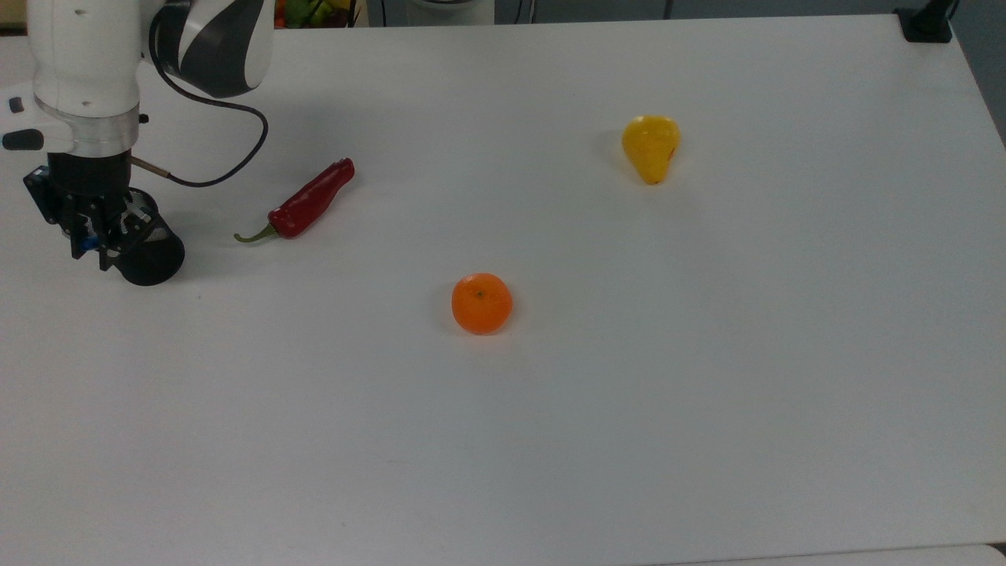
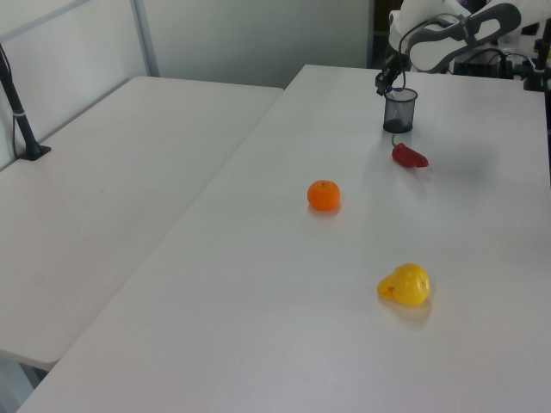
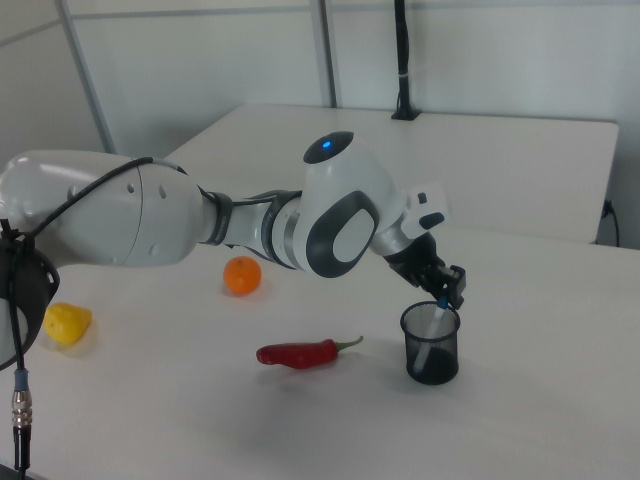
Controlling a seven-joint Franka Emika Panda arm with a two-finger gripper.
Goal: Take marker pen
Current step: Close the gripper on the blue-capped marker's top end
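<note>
While the marker pen (image 3: 434,330) stands nearly upright in the black mesh cup (image 3: 430,346), lower right of the right view, the gripper (image 3: 446,291) sits right at its top end; can't tell if jaws grip it.

Black mesh cup (image 3: 431,345) — glossy red chilli (image 1: 302,203), matt white table (image 1: 629,393).
</note>
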